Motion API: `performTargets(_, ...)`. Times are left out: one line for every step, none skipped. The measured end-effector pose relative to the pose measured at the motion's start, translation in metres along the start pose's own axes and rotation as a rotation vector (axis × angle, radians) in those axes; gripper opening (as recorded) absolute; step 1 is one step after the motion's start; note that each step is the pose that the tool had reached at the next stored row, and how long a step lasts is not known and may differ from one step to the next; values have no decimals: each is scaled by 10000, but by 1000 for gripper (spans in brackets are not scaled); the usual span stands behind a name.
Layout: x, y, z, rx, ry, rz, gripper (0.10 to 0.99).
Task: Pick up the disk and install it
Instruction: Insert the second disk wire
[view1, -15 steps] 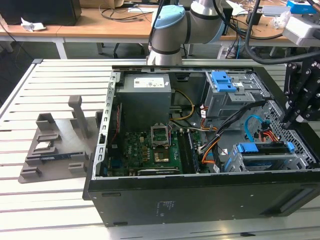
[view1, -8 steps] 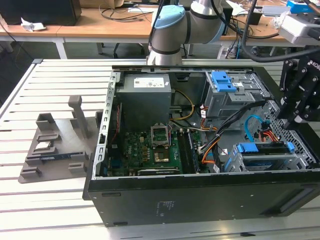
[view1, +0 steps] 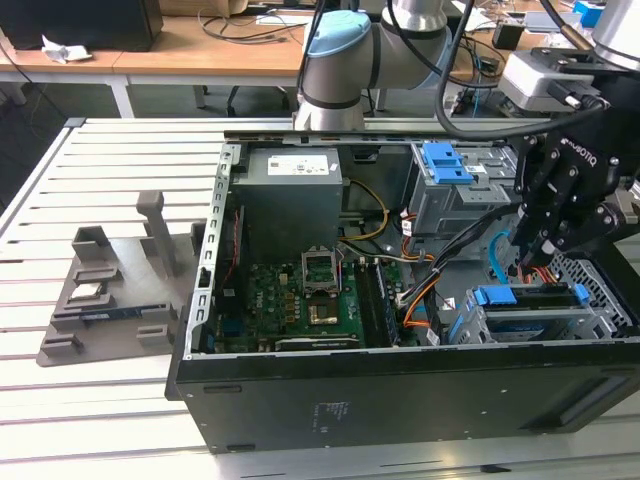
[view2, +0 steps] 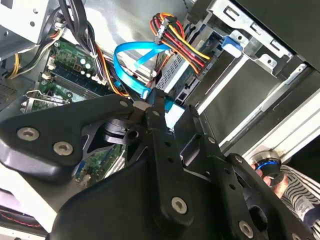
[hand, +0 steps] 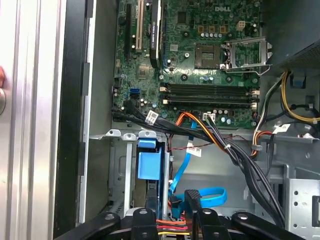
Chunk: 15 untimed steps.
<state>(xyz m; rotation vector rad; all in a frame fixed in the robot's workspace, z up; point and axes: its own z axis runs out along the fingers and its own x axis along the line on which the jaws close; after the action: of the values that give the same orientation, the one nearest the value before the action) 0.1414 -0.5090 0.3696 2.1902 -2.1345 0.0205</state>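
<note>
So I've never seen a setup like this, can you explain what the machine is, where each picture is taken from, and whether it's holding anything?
This is one robot arm with a black gripper at its end, working over an open computer case that lies on a slatted metal table. The exterior view comes from a camera standing off the arm. The two wrist views come from cameras riding near the gripper, looking down into the case, so the black fingers loom large there.

Inside the case you can see the green motherboard, bundles of cables and the disk with its blue tab, sitting in the drive bay at the exterior view's right. The gripper hangs just above that bay; it isn't gripping anything yet. Beside the case, at the exterior view's left, stands a grey stand.
</note>
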Motion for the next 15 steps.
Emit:
performTargets(0,2,0,0,0,1,361)
performTargets(0,3,0,0,0,1,361)
performTargets(0,3,0,0,0,1,349)
performTargets(0,4,1,0,-1,1,282)
performTargets(0,5,0,0,0,1,282)
performTargets(0,5,1,0,0,2,216)
performTargets(0,6,1,0,-1,2,216)
performTargets(0,7,1,0,0,2,161)
performTargets(0,7,1,0,-1,1,161)
performTargets(0,8,1,0,-1,1,161)
performTargets(10,8,1,0,10,2,161)
performTargets(43,9,5,-1,56,4,161)
performTargets(80,9,15,-3,122,7,161)
performTargets(98,3,33,-4,158,10,161)
performTargets(103,-24,57,-5,191,10,161)
